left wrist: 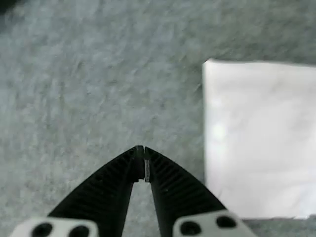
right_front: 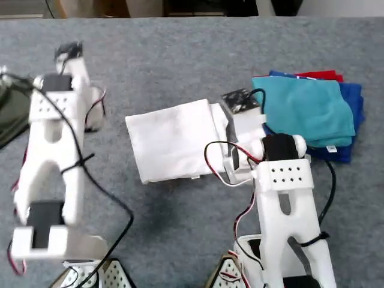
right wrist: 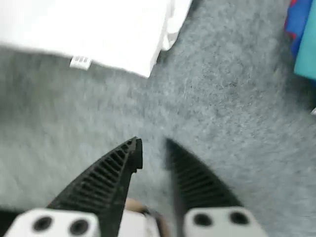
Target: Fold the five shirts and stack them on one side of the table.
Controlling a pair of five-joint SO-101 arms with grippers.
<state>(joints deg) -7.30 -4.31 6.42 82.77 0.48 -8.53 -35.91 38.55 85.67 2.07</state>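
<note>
The white shirt [right_front: 171, 141] is lying in the middle of the grey table [right_front: 180, 48], folded into a rough rectangle. The right claw [right wrist: 153, 150] is hovering over bare table just beside the white shirt, on the side facing the stack [right_front: 312, 114]. Its jaws are standing slightly apart and holding nothing. The stack is sitting near the white shirt, with a teal shirt [right_front: 303, 108] lying on top, a blue shirt [right_front: 354, 99] under it and a red shirt [right_front: 321, 75] peeking out at the far edge. The left claw [left wrist: 141, 165] is hanging over bare table on the white shirt's opposite side, apart from it, with its jaws pressing together on nothing.
</note>
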